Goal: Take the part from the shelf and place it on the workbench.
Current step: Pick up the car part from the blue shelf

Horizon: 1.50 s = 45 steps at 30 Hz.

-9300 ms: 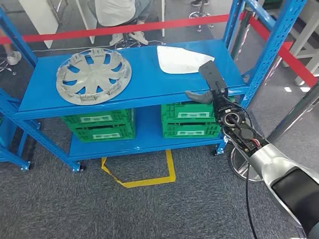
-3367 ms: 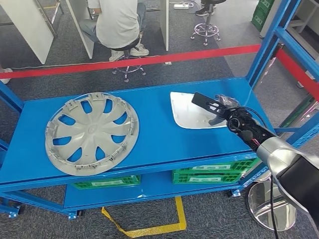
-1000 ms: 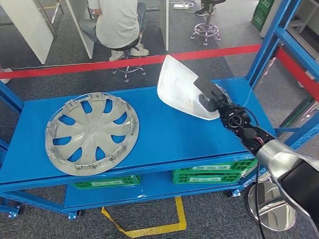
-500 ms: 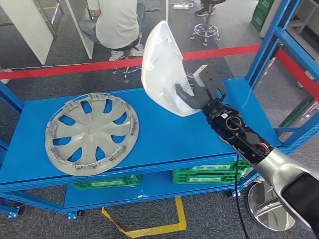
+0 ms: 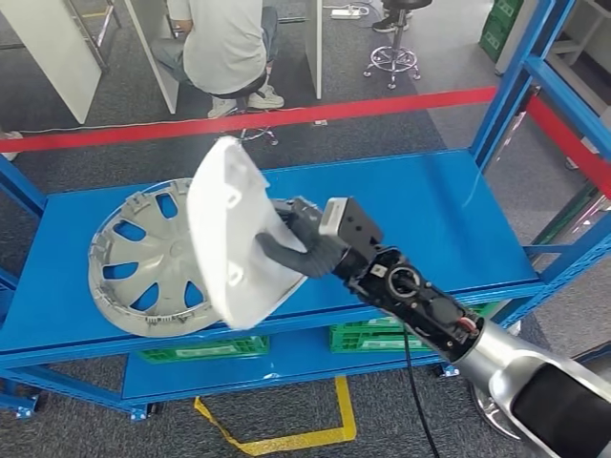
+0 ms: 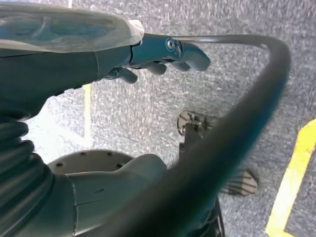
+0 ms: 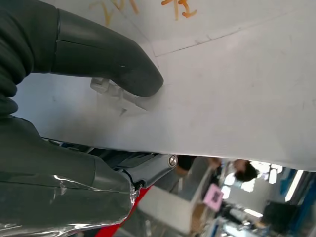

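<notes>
**White part held above the blue shelf**

The blue metal shelf (image 5: 425, 205) stands on grey carpet, its upper board bare on the right side and carrying a silver hubcap (image 5: 136, 262) on the left. Below the board sit green crates (image 5: 368, 336) on the lower level, and yellow tape (image 5: 317, 434) marks a box on the floor in front. A red barrier tape (image 5: 404, 103) runs behind the shelf, and beyond it a person (image 5: 223, 43) in a white shirt sits on a stool with the back turned, between white panels. Blue uprights (image 5: 516, 81) rise at the right.

The white part (image 5: 230, 234) is a smooth, curved shell of pale plastic, rounded at the edges, with small moulded tabs on its inner face; in the right wrist view orange handwriting shows on its surface. It is off the board, lifted and tilted up on edge, in front of the hubcap's right portion and above the shelf's middle.

The right hand (image 5: 306, 243) grips the part: its thick grey thumb (image 7: 111, 61) presses on the inner face beside a tab, and darker fingers lie behind the shell's edge.

The left hand (image 6: 160, 54) hangs over the carpet near a yellow floor line, its fingers held out loosely with nothing in them.
</notes>
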{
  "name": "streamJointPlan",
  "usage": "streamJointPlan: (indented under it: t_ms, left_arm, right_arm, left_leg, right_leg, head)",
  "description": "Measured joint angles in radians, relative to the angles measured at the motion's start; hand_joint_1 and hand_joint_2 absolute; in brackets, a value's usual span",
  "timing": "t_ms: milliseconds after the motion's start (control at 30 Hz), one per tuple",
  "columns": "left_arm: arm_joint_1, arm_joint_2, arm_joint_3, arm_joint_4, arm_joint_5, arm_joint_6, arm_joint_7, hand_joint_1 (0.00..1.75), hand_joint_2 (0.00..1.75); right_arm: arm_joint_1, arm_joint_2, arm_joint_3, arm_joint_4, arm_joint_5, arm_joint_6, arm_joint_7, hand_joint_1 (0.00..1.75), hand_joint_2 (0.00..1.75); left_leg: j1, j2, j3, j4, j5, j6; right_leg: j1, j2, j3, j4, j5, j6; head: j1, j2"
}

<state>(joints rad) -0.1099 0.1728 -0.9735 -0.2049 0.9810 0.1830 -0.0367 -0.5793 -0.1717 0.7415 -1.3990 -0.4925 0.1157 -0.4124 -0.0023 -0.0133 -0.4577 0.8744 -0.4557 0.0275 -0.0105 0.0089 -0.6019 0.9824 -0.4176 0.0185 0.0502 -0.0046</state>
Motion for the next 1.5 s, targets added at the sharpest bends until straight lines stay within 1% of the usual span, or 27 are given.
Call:
streamJointPlan:
  t_ms: [100,133,167,233,267,300,333,400,500,533,600,633,667,700,733,800,867,1000,1033,1100,1167,1200,1233,1300,1333,1400,1500]
  left_arm:
    - [0.002,-0.001,0.000,0.000,0.003,0.000,0.000,0.00,1.75]
    - [0.002,-0.002,0.000,0.000,0.004,0.001,0.002,0.00,1.75]
    - [0.003,-0.002,0.000,0.000,0.005,0.002,0.004,0.00,1.75]
    - [0.006,-0.004,0.000,0.000,0.008,0.005,0.007,0.00,1.75]
    - [0.007,-0.001,0.000,0.000,0.011,0.006,0.008,0.00,1.75]
    - [0.007,0.000,0.000,0.001,0.013,0.006,0.009,0.00,1.75]
    - [0.006,0.003,0.000,0.002,0.015,0.007,0.009,0.00,1.75]
    - [0.006,0.005,0.000,0.002,0.017,0.007,0.011,0.00,1.75]
    - [0.007,0.006,0.000,0.003,0.019,0.009,0.014,0.00,1.75]
    - [0.006,0.005,0.000,0.003,0.020,0.010,0.015,0.00,1.75]
    - [0.004,0.005,0.000,0.003,0.020,0.012,0.014,0.00,1.75]
    - [0.005,0.005,0.000,0.003,0.020,0.012,0.014,0.00,1.75]
    - [0.006,0.004,0.000,0.003,0.020,0.012,0.014,0.00,1.75]
    - [0.008,0.004,0.000,0.003,0.020,0.012,0.014,0.00,1.75]
    - [0.009,0.005,0.000,0.003,0.019,0.012,0.013,0.00,1.75]
    - [0.009,0.009,0.000,0.003,0.018,0.012,0.012,0.00,1.75]
    - [0.006,0.013,0.000,0.003,0.018,0.013,0.012,0.00,1.75]
    - [0.007,0.012,0.000,0.003,0.018,0.013,0.011,0.00,1.75]
    - [0.008,0.012,0.000,0.003,0.017,0.013,0.011,0.00,1.75]
    - [0.008,0.011,0.000,0.003,0.016,0.012,0.010,0.00,1.75]
    - [0.009,0.009,0.000,0.003,0.013,0.008,0.009,0.00,1.75]
    - [0.009,0.008,-0.001,0.003,0.012,0.007,0.009,0.00,1.75]
    - [0.010,0.006,-0.001,0.003,0.010,0.006,0.009,0.00,1.75]
    - [0.009,0.003,-0.001,0.003,0.007,0.005,0.009,0.00,1.75]
    - [0.009,0.003,-0.001,0.003,0.006,0.004,0.009,0.00,1.75]
    - [0.007,0.002,-0.002,0.003,0.002,0.004,0.009,0.00,1.75]
    - [0.009,0.004,-0.005,0.004,-0.003,0.003,0.009,0.00,1.75]
  right_arm:
    - [0.019,0.038,0.029,-0.008,0.061,0.021,-0.002,1.75,1.75]
    - [0.028,0.048,0.037,-0.011,0.073,0.027,-0.001,1.75,1.75]
    - [0.036,0.057,0.043,-0.014,0.082,0.034,-0.001,1.75,1.75]
    - [0.046,0.072,0.054,-0.022,0.097,0.045,0.000,1.75,1.75]
    - [0.048,0.077,0.058,-0.025,0.102,0.048,0.001,1.75,1.75]
    - [0.051,0.083,0.062,-0.029,0.107,0.049,0.002,1.75,1.75]
    - [0.055,0.087,0.065,-0.033,0.110,0.050,0.003,1.75,1.75]
    - [0.063,0.096,0.071,-0.038,0.112,0.051,0.004,1.75,1.75]
    - [0.065,0.107,0.076,-0.045,0.110,0.053,0.001,1.75,1.75]
    - [0.065,0.110,0.076,-0.048,0.109,0.054,0.000,1.75,1.75]
    - [0.066,0.112,0.077,-0.051,0.107,0.055,-0.001,1.75,1.75]
    - [0.066,0.113,0.077,-0.051,0.106,0.055,-0.001,1.75,1.75]
    - [0.067,0.114,0.077,-0.051,0.106,0.055,-0.001,1.75,1.75]
    - [0.067,0.115,0.077,-0.051,0.106,0.055,-0.001,1.75,1.75]
    - [0.067,0.116,0.077,-0.051,0.106,0.055,-0.001,1.75,1.75]
    - [0.066,0.120,0.077,-0.053,0.106,0.054,-0.001,1.75,1.75]
    - [0.066,0.122,0.077,-0.055,0.106,0.054,-0.001,1.75,1.75]
    - [0.066,0.124,0.075,-0.058,0.105,0.054,-0.001,1.75,1.75]
    - [0.066,0.124,0.075,-0.058,0.105,0.053,-0.001,1.75,1.75]
    - [0.068,0.124,0.075,-0.059,0.105,0.052,-0.001,1.75,1.75]
    - [0.074,0.124,0.074,-0.059,0.105,0.049,0.000,1.75,1.75]
    - [0.077,0.124,0.073,-0.060,0.105,0.046,0.000,1.75,1.75]
    - [0.079,0.124,0.072,-0.061,0.106,0.044,0.001,1.75,1.75]
    - [0.081,0.124,0.067,-0.065,0.106,0.041,0.002,1.75,1.75]
    - [0.082,0.124,0.064,-0.067,0.106,0.039,0.002,1.75,1.75]
    - [0.088,0.123,0.057,-0.071,0.107,0.035,0.003,1.75,1.75]
    - [0.096,0.122,0.048,-0.077,0.110,0.031,0.004,1.75,1.75]
  left_leg:
    - [0.012,0.002,0.012,-0.014,0.004,-0.002]
    - [0.017,0.000,0.013,-0.012,0.001,-0.006]
    - [0.024,-0.004,0.015,-0.009,-0.003,-0.012]
    - [0.040,-0.015,0.021,0.005,-0.019,-0.032]
    - [0.045,-0.020,0.020,0.015,-0.028,-0.045]
    - [0.048,-0.025,0.014,0.030,-0.038,-0.057]
    - [0.049,-0.029,0.005,0.042,-0.042,-0.068]
    - [0.048,-0.032,-0.011,0.056,-0.041,-0.082]
    - [0.050,-0.015,-0.034,0.099,-0.062,-0.090]
    - [0.048,-0.005,-0.064,0.156,-0.085,-0.090]
    - [0.043,0.007,-0.157,0.313,-0.140,-0.084]
    - [0.039,0.008,-0.199,0.374,-0.153,-0.080]
    - [0.034,0.008,-0.224,0.399,-0.146,-0.072]
    - [0.028,0.008,-0.228,0.383,-0.119,-0.061]
    - [0.020,0.008,-0.211,0.328,-0.077,-0.047]
    - [-0.001,0.021,-0.155,0.184,-0.006,-0.012]
    - [-0.015,0.033,-0.124,0.107,0.015,0.003]
    - [-0.009,0.025,-0.109,0.076,0.024,0.000]
    - [-0.005,0.023,-0.104,0.069,0.027,0.001]
    - [-0.004,0.018,-0.101,0.066,0.028,0.003]
    - [-0.003,0.011,-0.099,0.066,0.027,0.003]
    - [-0.002,0.007,-0.097,0.067,0.026,0.002]
    - [-0.001,0.002,-0.094,0.069,0.024,0.000]
    - [-0.001,-0.007,-0.091,0.075,0.016,-0.008]
    - [-0.002,-0.011,-0.093,0.080,0.014,-0.012]
    - [-0.003,-0.016,-0.100,0.085,0.014,-0.022]
    - [-0.001,-0.016,-0.109,0.104,0.003,-0.036]
  right_leg:
    - [-0.009,-0.001,-0.079,0.182,-0.084,0.018]
    - [-0.015,-0.002,-0.101,0.233,-0.097,0.027]
    - [-0.022,-0.002,-0.107,0.247,-0.091,0.036]
    - [-0.037,-0.002,-0.062,0.157,-0.031,0.056]
    - [-0.042,0.005,-0.031,0.099,-0.011,0.067]
    - [-0.046,0.012,-0.005,0.050,-0.004,0.069]
    - [-0.047,0.020,0.009,0.025,-0.008,0.064]
    - [-0.045,0.027,0.008,0.027,-0.025,0.041]
    - [-0.042,0.019,0.008,0.031,-0.032,0.015]
    - [-0.039,0.014,0.012,0.029,-0.034,0.009]
    - [-0.031,0.002,0.018,0.027,-0.038,0.001]
    - [-0.025,-0.003,0.020,0.026,-0.040,-0.003]
    - [-0.019,-0.006,0.023,0.026,-0.042,-0.007]
    - [-0.014,-0.009,0.026,0.025,-0.044,-0.010]
    - [-0.008,-0.010,0.030,0.025,-0.045,-0.013]
    - [0.000,-0.014,0.035,0.023,-0.047,-0.016]
    - [0.003,-0.018,0.036,0.020,-0.049,-0.014]
    - [0.002,-0.024,0.032,0.034,-0.066,-0.001]
    - [0.002,-0.021,0.017,0.071,-0.089,0.003]
    - [0.001,-0.015,-0.040,0.199,-0.154,0.010]
    - [0.000,-0.014,-0.085,0.295,-0.180,0.015]
    - [0.000,-0.014,-0.083,0.289,-0.164,0.016]
    - [-0.001,-0.013,-0.061,0.241,-0.130,0.017]
    - [-0.004,-0.002,0.005,0.098,-0.063,0.017]
    - [-0.005,0.006,0.032,0.045,-0.049,0.013]
    - [-0.003,0.017,0.051,0.012,-0.051,0.002]
    - [-0.006,0.011,0.057,0.002,-0.047,-0.017]
  head:
    - [0.004,0.000]
    - [0.005,0.000]
    - [0.005,0.000]
    - [0.006,0.000]
    - [0.010,0.000]
    - [0.015,0.000]
    - [0.016,0.000]
    - [0.012,0.000]
    - [-0.002,0.000]
    - [-0.007,0.000]
    - [-0.012,0.000]
    - [-0.013,0.000]
    - [-0.013,0.000]
    - [-0.013,0.000]
    - [-0.013,0.000]
    - [-0.013,0.000]
    - [-0.013,0.000]
    - [-0.012,0.000]
    - [-0.011,0.000]
    - [-0.008,0.000]
    - [-0.005,0.000]
    - [-0.005,0.000]
    - [-0.004,0.000]
    - [-0.002,0.000]
    - [-0.001,0.000]
    - [-0.002,0.000]
    - [-0.003,0.000]
